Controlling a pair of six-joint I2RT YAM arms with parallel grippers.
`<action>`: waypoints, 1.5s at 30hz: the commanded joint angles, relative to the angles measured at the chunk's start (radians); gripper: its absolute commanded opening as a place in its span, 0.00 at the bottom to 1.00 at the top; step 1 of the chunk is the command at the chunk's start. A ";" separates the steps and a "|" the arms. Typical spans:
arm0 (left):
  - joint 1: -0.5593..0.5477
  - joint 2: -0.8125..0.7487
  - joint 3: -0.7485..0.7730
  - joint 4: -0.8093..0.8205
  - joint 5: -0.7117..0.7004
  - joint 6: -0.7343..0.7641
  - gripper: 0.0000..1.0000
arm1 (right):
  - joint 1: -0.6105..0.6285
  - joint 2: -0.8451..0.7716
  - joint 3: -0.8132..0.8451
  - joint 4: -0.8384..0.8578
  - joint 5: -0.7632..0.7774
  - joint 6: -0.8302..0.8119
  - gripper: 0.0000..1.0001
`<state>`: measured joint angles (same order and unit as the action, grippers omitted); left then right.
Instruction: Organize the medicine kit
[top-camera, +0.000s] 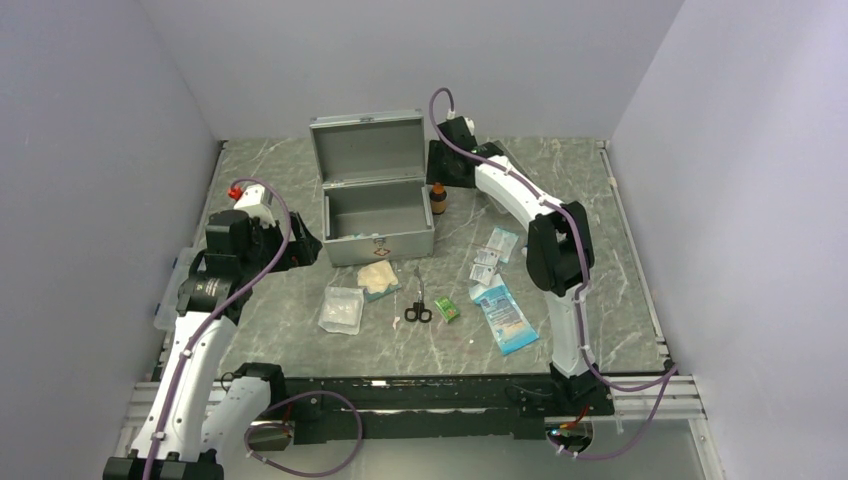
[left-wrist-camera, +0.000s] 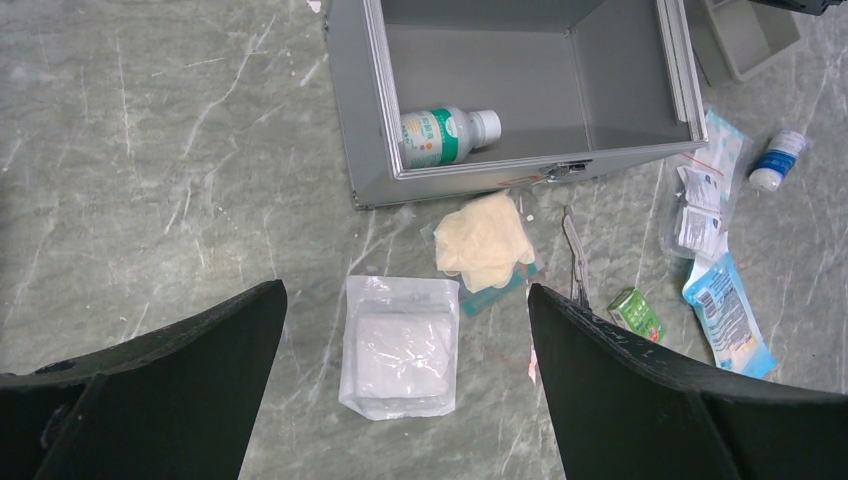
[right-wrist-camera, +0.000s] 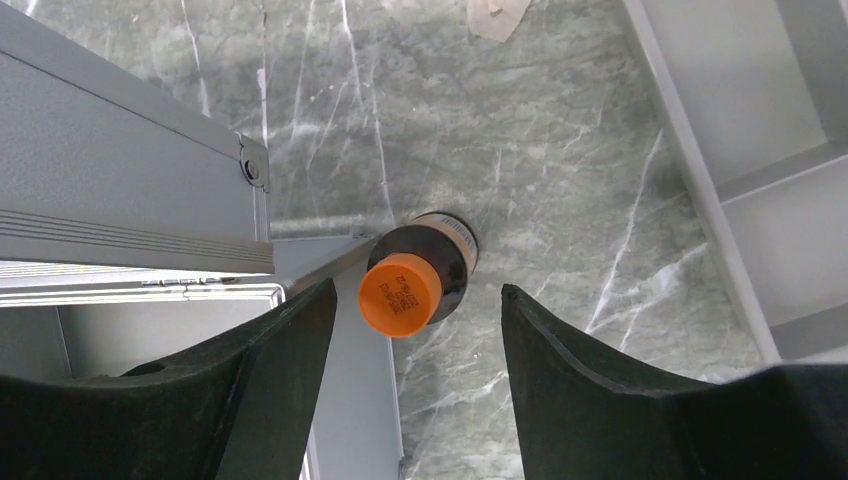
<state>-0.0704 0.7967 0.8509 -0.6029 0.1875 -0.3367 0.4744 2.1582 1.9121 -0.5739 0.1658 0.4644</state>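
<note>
The medicine kit (top-camera: 378, 228), a silver-grey metal case, stands open at mid-table with its lid (top-camera: 366, 148) upright. In the left wrist view the kit (left-wrist-camera: 350, 120) holds a white bottle with a green label (left-wrist-camera: 440, 136) lying on its side. A brown bottle with an orange cap (top-camera: 438, 197) stands upright by the kit's right rear corner. My right gripper (top-camera: 448, 165) is open above it, and in the right wrist view (right-wrist-camera: 418, 288) its jaws stand either side of the bottle (right-wrist-camera: 452, 258) without touching. My left gripper (top-camera: 303, 246) is open and empty, high over a clear gauze packet (left-wrist-camera: 400, 345).
In front of the kit lie cream gloves (left-wrist-camera: 485, 240), scissors (top-camera: 417, 300), a small green box (left-wrist-camera: 635, 313), a blue packet (left-wrist-camera: 728, 318), white sachets (left-wrist-camera: 697, 215) and a small blue-and-white bottle (left-wrist-camera: 778, 160). A grey tray (left-wrist-camera: 745, 35) sits beside the kit. A white rail (right-wrist-camera: 700, 150) edges the table.
</note>
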 joint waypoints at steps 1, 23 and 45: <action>0.007 -0.005 0.016 0.025 0.016 -0.012 0.99 | -0.001 0.007 0.038 0.016 -0.034 0.016 0.64; 0.007 -0.005 0.014 0.026 0.021 -0.012 0.99 | -0.001 0.043 0.047 -0.012 -0.009 -0.005 0.22; 0.009 -0.006 0.012 0.029 0.028 -0.015 0.99 | 0.090 -0.435 -0.083 -0.016 0.026 -0.065 0.00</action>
<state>-0.0666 0.7967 0.8509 -0.6029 0.1974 -0.3382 0.5312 1.8389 1.8347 -0.6277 0.2028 0.4210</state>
